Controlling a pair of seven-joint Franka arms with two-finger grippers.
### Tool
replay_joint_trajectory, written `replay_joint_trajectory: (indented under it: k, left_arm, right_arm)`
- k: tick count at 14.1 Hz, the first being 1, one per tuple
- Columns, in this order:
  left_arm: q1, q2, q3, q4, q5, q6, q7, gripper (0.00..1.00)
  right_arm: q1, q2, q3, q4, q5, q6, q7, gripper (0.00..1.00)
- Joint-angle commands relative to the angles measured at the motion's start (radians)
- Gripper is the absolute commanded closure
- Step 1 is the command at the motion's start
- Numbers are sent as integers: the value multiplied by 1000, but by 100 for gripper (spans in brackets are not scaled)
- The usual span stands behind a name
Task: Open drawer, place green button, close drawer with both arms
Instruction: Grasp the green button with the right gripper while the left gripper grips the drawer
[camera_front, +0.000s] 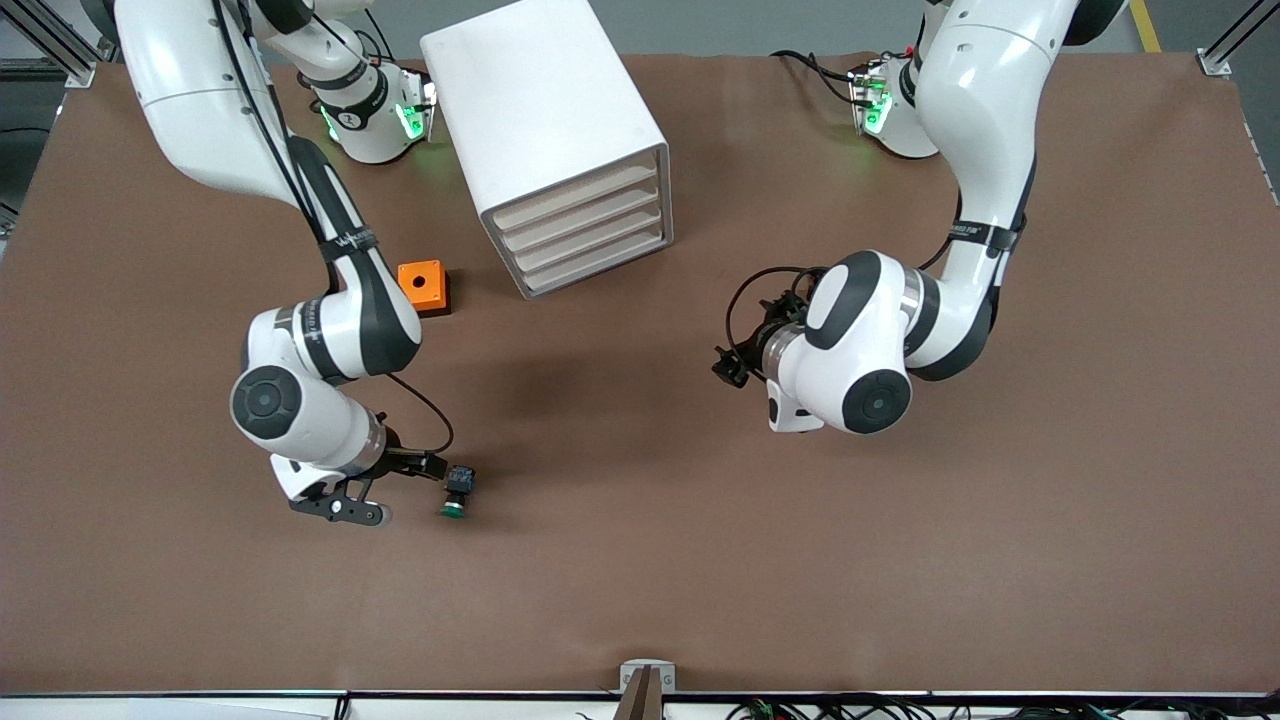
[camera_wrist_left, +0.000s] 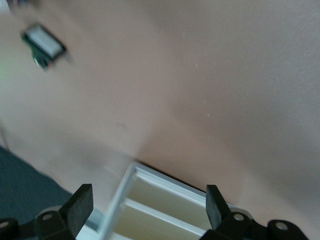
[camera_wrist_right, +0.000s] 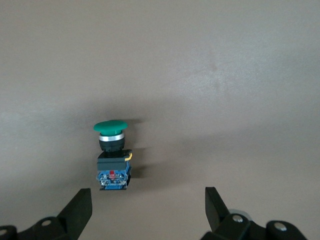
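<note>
so at this point basically nothing on the list was ticked off, far as i could judge. all four slat fronts on the cabinet (camera_front: 560, 140) sat flush, so the drawer (camera_front: 600, 268), the bottom one, was not open yet, and that left the opening, the drop-in and the closing all still to do.

counts, biggest first: one brown table (camera_front: 1000, 560), two white arms, one white cabinet with four drawers standing near the edge where the bases are, one orange box (camera_front: 421, 285) with a hole just beside the cabinet toward the right arm's end, and one button (camera_front: 458, 492) lying on its side on the bare table, closer to the camera-side edge and toward the right arm's end.

the right gripper (camera_wrist_right: 145, 210) hung above and a little to the side of the button with its fingers spread apart and nothing in them; the button was just ahead of the gap, not between the fingers. the left gripper (camera_wrist_left: 147, 205) was released too, empty, up over the middle of the table with the cabinet's drawer fronts showing past its fingers in the wrist view, not touching them.
</note>
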Motion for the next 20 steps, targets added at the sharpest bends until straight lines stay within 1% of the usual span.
replay_joint_trajectory:
  k: [1,3,5,7,10,11,13,15,16,17,18,19,20]
  left_arm:
    - [-3,85,2,90,-87,-24,-143,1]
    - [-3,144,-1,134,-153,-7,-250,1]
    - [-4,172,-4,139,-227,-2,-383,1]
    - [-10,210,-6,142,-312,-2,-518,1]
    - [-10,262,-4,142,-417,-2,-719,1]
    - [-10,277,-6,141,-438,-5,-788,1]
    - [-6,299,-49,139,-463,-22,-895,1]
    - [-9,313,-70,135,-465,-30,-944,1]
    - [-9,325,-91,135,-465,-44,-980,1]
    - [-7,337,-107,133,-466,-60,-1013,4]
    - [-7,340,-110,132,-468,-76,-1024,10]
    - [-7,342,-110,128,-475,-87,-1031,18]
    - [-7,342,-112,124,-483,-97,-1036,30]
  right_arm:
    - [35,78,-8,78,-42,-7,87,0]
    - [56,100,-8,75,-43,47,146,0]
    - [65,118,-8,75,-42,67,169,0]
    - [69,130,-7,72,-39,114,172,0]
    - [73,155,-8,74,-39,121,175,0]
    - [73,158,-8,74,-39,121,181,0]
    - [73,166,-7,74,-39,122,183,0]
    - [73,166,-6,72,-36,124,183,4]
    - [72,166,-6,72,-34,125,183,8]
    - [72,166,-6,71,-34,125,183,11]
    - [73,169,-6,71,-34,125,183,15]
    - [73,172,-6,71,-34,127,183,20]
    - [73,173,-6,71,-33,131,183,28]
